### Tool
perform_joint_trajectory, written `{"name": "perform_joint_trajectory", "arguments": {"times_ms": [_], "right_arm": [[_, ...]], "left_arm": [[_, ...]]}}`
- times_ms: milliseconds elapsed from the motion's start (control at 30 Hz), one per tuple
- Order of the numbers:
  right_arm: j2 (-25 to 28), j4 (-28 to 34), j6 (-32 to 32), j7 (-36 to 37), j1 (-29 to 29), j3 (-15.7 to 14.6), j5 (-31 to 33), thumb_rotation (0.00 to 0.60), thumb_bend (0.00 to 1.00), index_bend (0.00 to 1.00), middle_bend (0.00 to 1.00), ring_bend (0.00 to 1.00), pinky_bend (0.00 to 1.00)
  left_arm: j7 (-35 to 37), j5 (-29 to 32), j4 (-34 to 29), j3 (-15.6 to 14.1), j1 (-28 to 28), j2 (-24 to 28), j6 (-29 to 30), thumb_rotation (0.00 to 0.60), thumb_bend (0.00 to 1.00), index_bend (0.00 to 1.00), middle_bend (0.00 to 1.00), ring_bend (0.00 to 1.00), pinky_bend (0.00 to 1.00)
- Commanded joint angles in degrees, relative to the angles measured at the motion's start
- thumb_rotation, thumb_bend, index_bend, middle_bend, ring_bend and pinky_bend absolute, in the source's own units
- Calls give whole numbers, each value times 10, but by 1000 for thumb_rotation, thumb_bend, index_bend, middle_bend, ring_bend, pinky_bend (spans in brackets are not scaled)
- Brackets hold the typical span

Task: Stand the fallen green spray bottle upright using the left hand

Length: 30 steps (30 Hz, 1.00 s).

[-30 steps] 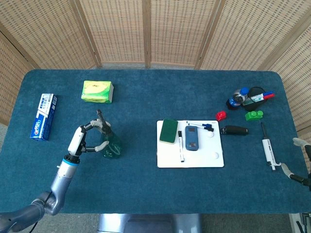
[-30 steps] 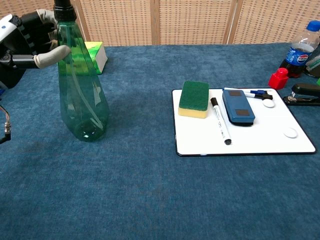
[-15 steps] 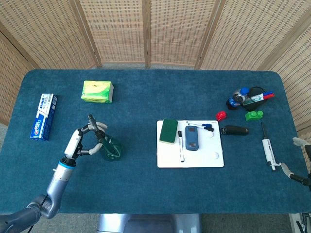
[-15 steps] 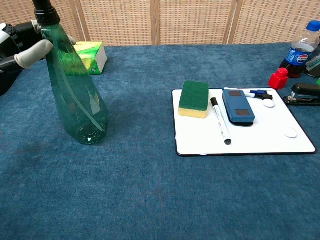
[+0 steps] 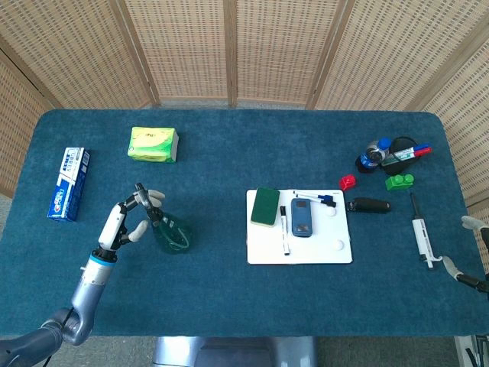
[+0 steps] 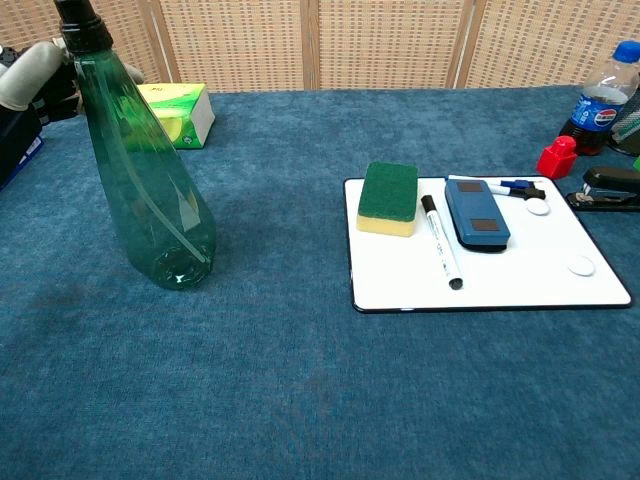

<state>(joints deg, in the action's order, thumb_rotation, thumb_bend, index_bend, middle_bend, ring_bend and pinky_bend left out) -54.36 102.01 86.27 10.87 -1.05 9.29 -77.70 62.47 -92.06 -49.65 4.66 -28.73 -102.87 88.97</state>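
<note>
The left hand [image 5: 126,219] sits at nine o'clock from the bottle [image 6: 150,190], fingers [image 6: 28,72] spread around the black cap; whether they grip it I cannot tell. The bottle stands on its base on the tabletop [image 5: 229,153], long axis near vertical, neck tilted toward eleven o'clock in the chest view. At far right, the right hand [image 5: 467,223] barely shows at the tabletop's edge.
</note>
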Motion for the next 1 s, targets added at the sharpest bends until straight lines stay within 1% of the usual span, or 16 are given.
{"name": "perform_joint_trajectory", "arguments": {"times_ms": [33,167,333,467,667,733,867,1000], "right_arm": [[0,0,-1,0,-1,0,0,600,287,223,314,74,168],[0,0,-1,0,-1,0,-1,600,294,223,314,74,168],[2,2,-1,-2,-2,1,-1,600,296,222,314,74,168],[3,5,-5,-4,-4,1,-1,600,295,222,314,74,168],[4,7,-16,-10,-12,2,1,600,296,221,315,74,168],[5,9,-25,-17,-16,1,5,600,296,222,314,74,168],[7,13,-41,-40,-24,1,18,600,295,229,313,74,167],[8,18,-61,-63,-33,0,35,600,297,242,311,74,167]], "left_arm": [[-1,1,0,1,2,2,2,169,334,376,341,286,431],[-4,0,-7,-1,5,10,5,122,334,368,330,274,427],[-11,-3,-21,-3,14,28,17,115,333,363,326,272,427],[-22,-4,-44,-4,24,58,30,107,333,362,325,272,429],[-49,-6,-104,-12,51,129,48,98,333,360,337,277,433],[-69,-3,-132,-16,66,162,55,100,333,370,349,292,439],[-123,12,-197,-23,92,227,54,97,334,407,369,313,444],[-191,35,-263,-23,122,295,56,87,334,419,383,317,448]]}}
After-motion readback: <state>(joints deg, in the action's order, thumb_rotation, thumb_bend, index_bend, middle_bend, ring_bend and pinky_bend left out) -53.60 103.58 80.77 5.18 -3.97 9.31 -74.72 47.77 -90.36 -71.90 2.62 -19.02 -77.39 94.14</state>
